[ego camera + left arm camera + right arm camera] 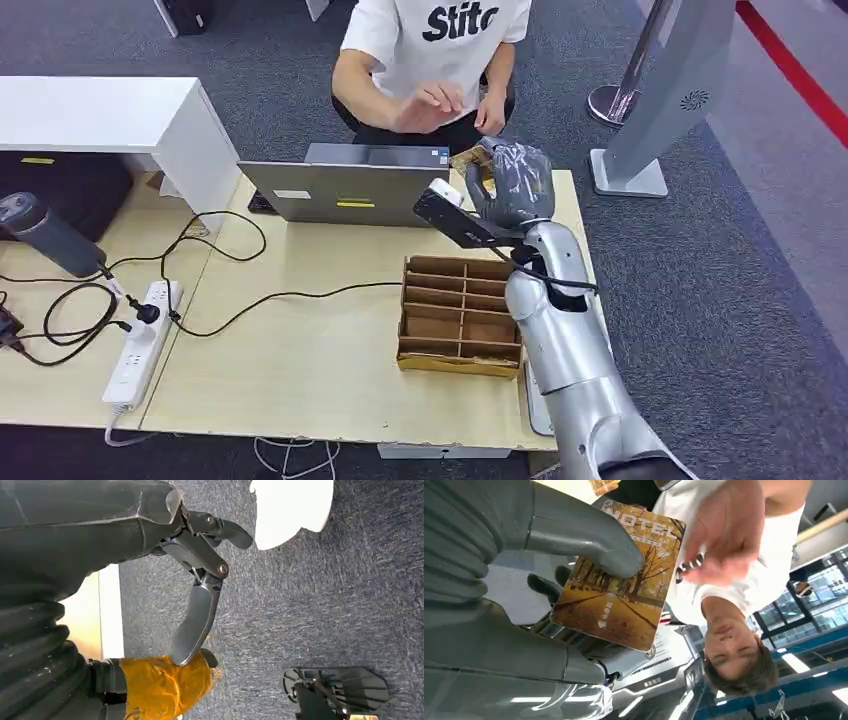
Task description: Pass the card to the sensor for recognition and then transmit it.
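Showing an autumn avenue of trees and the word HOTEL, the card sits pinched in the right hand, the thick grey thumb pressed across its printed face and the darker fingers behind it. In the head view only a brown corner of it peeks out at the far left edge of that hand, which is raised over the far right part of the table, just right of the laptop. Beyond it, a person's hand reaches toward the card with fingers spread, near it but not touching. The person sits at the far side in a white shirt. Below the raised forearm lies a brown cardboard divider box with open compartments. A black cable runs left across the table to a white power strip, and a white cabinet stands at the far left.

The left hand hangs over grey carpet beside the table's edge, its fingers apart and holding nothing; one part of it is wrapped in orange tape.
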`<move>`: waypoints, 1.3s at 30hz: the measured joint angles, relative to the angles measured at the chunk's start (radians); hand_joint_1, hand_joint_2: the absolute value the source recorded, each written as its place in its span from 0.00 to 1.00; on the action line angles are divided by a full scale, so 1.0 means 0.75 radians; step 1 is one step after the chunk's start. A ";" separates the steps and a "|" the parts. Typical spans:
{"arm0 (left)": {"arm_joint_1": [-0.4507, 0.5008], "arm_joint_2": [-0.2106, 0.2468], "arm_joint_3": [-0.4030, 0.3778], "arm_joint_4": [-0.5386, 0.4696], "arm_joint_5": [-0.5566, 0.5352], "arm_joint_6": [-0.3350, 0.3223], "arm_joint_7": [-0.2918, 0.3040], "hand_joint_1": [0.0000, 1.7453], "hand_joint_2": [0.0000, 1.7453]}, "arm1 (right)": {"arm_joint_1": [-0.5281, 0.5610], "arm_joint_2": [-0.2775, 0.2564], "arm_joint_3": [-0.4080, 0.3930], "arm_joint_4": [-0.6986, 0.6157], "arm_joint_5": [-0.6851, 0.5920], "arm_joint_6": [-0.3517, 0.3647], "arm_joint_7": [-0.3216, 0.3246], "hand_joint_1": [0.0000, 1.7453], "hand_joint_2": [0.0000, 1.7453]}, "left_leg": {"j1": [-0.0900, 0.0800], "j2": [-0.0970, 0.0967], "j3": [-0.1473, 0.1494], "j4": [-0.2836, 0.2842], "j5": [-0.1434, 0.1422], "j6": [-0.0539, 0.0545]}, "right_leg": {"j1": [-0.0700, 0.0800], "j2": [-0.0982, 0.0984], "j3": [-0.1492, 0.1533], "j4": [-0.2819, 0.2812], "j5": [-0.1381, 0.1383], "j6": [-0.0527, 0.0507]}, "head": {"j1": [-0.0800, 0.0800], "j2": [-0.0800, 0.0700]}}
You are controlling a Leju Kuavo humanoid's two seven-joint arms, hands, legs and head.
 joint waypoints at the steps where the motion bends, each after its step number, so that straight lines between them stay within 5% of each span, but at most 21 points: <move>1: 0.003 0.000 0.000 0.000 0.004 0.001 -0.002 0.00 1.00 | 0.013 0.000 -0.003 -0.017 -0.008 0.001 -0.023 1.00 1.00 | 0.000 0.000 0.000 0.000 0.000 0.000 | 0.000 0.000 0.000 0.000 0.000 0.000 | 0.000 0.000; 9: 0.053 0.013 0.023 0.000 0.071 0.018 -0.046 0.00 1.00 | 0.232 -0.036 0.065 -0.298 -0.111 0.018 -0.165 1.00 1.00 | 0.000 0.000 0.000 0.000 -0.001 0.001 | 0.000 0.000 -0.001 -0.001 -0.001 0.000 | 0.000 0.000; 21: 0.110 0.043 0.113 0.000 0.143 0.037 -0.074 0.00 1.00 | 0.631 -0.244 0.221 -0.712 -0.195 -0.090 -0.253 1.00 1.00 | 0.000 0.000 -0.001 0.000 -0.003 0.002 | 0.000 0.000 0.000 -0.002 -0.002 0.000 | 0.000 0.000; 31: 0.110 0.049 0.147 0.000 0.172 0.045 -0.074 0.00 1.00 | 0.772 -0.346 0.216 -0.771 -0.179 -0.143 -0.227 1.00 1.00 | 0.000 0.000 0.000 0.000 -0.003 0.003 | 0.000 -0.001 0.000 -0.002 -0.002 0.000 | -0.001 0.000; 39: 0.110 0.050 0.158 0.000 0.183 0.047 -0.074 0.00 1.00 | 0.845 -0.379 0.090 -0.650 -0.194 -0.160 -0.239 1.00 1.00 | 0.000 0.000 -0.001 0.000 -0.003 0.003 | 0.000 -0.001 0.000 -0.002 -0.002 0.000 | 0.000 0.000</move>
